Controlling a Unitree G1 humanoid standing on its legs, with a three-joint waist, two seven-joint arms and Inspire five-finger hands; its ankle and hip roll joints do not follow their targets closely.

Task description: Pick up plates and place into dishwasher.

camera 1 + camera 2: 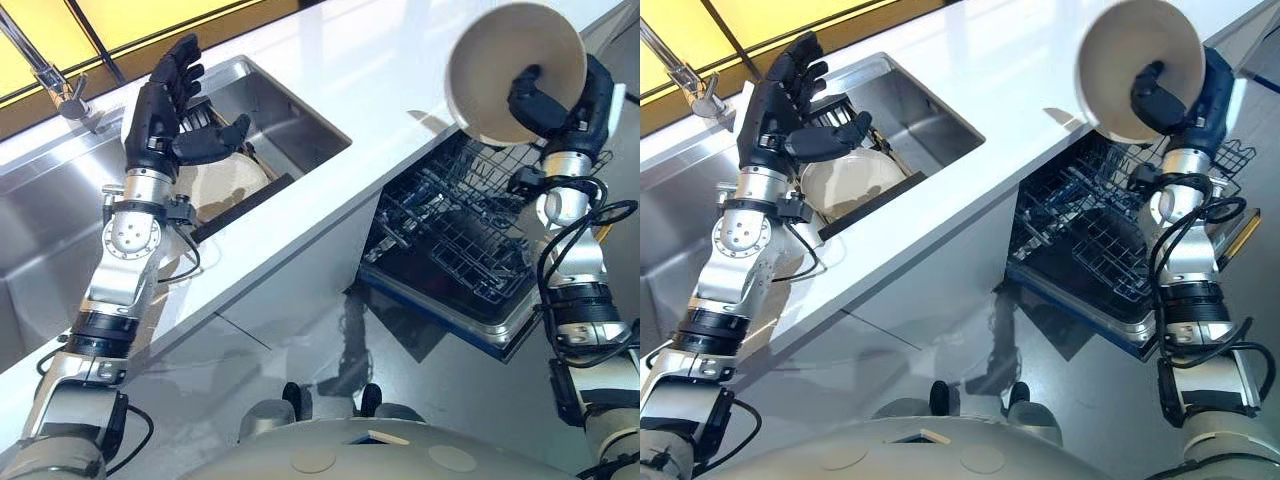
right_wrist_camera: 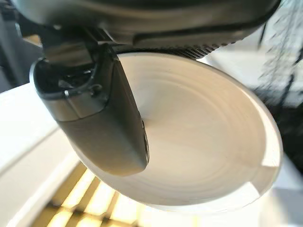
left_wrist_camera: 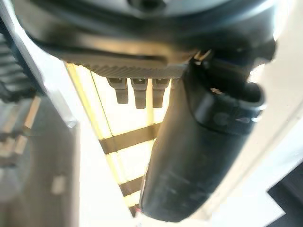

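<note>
A plate (image 1: 505, 65), pale and round, is held up in the air by the right hand (image 1: 555, 100), above the edge of the white tabletop (image 1: 360, 90) and the open dishwasher (image 1: 470, 250). The thumb presses on the plate's inner face, as the right wrist view shows, with the fingers behind its rim, so the hand is grasping it. A second plate (image 1: 845, 180) lies in a dark rack inside the sink (image 1: 290, 115), just beside the left hand (image 1: 165, 110), which hovers over it with straight, spread fingers and holds nothing.

The step in hand looks like the carry: one plate lifted and brought over toward the dishwasher, not yet set down. The next move probably calls for lowering the plate on edge between the prongs of the wire rack (image 1: 450, 220) and easing the thumb off only once it is seated.

The fingers behind the held plate are hidden. The rack's prongs are hard to tell apart, and the dishwasher's far side is cut off behind the right arm.
</note>
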